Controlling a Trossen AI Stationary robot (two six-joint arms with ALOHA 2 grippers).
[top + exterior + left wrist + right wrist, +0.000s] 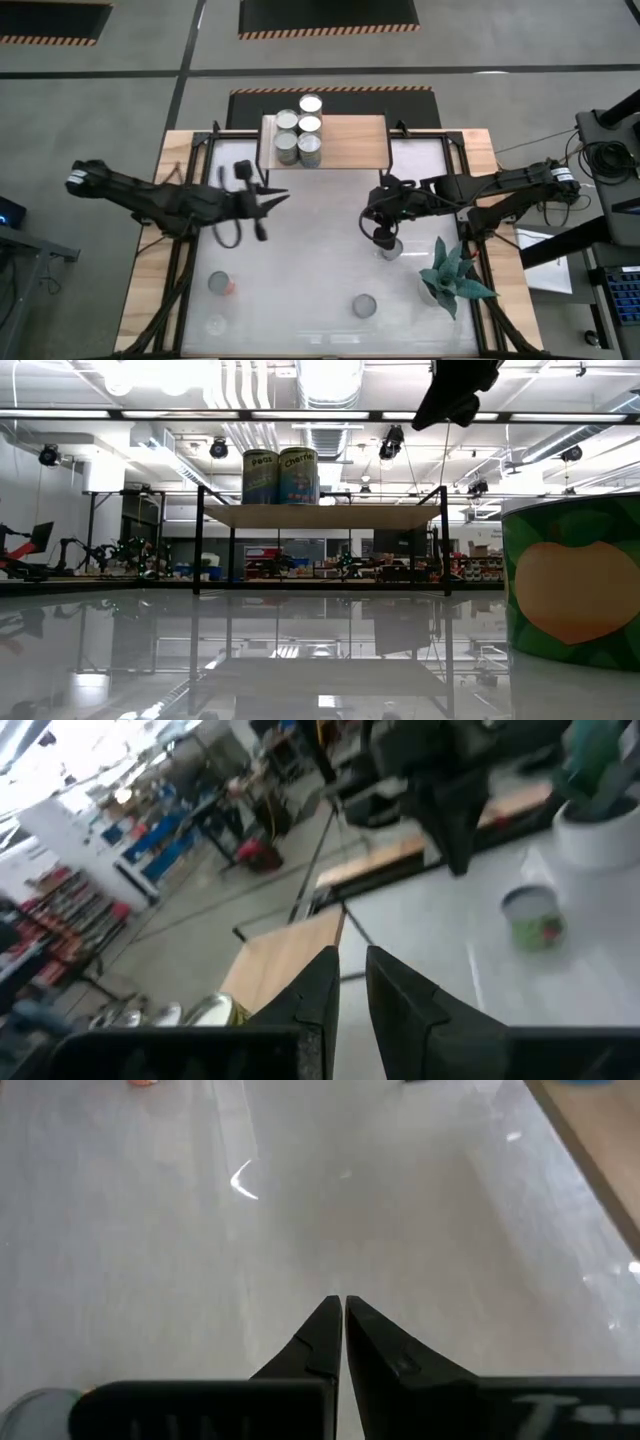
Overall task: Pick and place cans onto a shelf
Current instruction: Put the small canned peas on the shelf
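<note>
3 cans (363, 305) wait on the white table (300, 270) (1 just under the right gripper (384, 238), fingers shut, empty). The left gripper (275, 199), fingers nearly closed on nothing, hovers mid-table. Farther back, the shelf (350, 142) carries 5 cans (298, 135).

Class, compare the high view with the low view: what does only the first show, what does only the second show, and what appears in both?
Only the high view shows both arms over the white table, the left pincer and right pincer, the potted plant, and loose cans such as one near the front edge. Only the low view shows the printed labels on the shelved cans, the shelf's black legs, and the room behind. Both show the shelf with cans grouped on it.
</note>
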